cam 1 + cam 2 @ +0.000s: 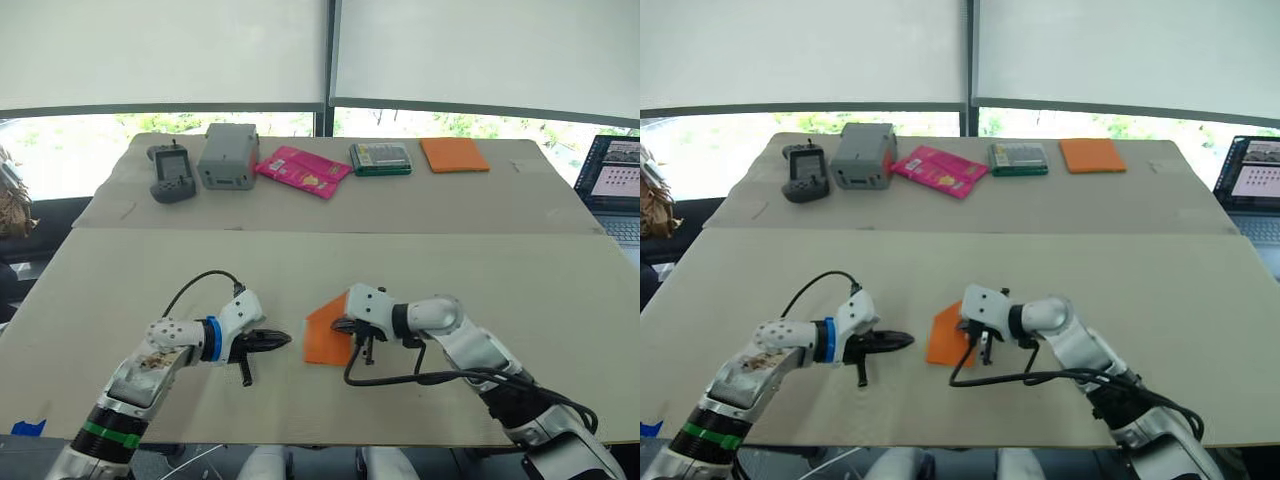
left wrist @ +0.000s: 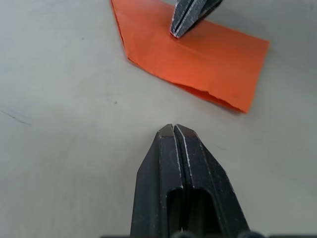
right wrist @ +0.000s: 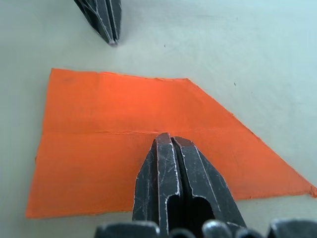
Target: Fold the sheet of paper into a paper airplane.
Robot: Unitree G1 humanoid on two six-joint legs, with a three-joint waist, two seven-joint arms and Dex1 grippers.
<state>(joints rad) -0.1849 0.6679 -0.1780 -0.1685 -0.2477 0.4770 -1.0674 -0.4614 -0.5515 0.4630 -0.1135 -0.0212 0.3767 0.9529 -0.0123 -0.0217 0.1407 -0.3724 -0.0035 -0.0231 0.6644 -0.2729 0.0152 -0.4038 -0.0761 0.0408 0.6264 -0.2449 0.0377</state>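
The sheet of paper (image 1: 322, 338) lies flat on the cardboard-covered table, bright orange, with one corner folded in so that one side slants, and a crease line (image 3: 99, 132) across its middle. My right gripper (image 1: 346, 326) is shut, and its tip (image 3: 168, 140) rests on the paper at the crease. My left gripper (image 1: 284, 340) is also shut with nothing in it. It points at the paper from the left, and its tip (image 2: 173, 130) stays a short way off the paper's edge.
Along the far table stand a black controller (image 1: 172, 172), a grey box (image 1: 229, 156), a pink packet (image 1: 303, 171), a green box (image 1: 380, 159) and a thick orange pad (image 1: 454, 155). A laptop (image 1: 615, 185) sits at the far right. Blue tape (image 1: 28, 428) marks the near left edge.
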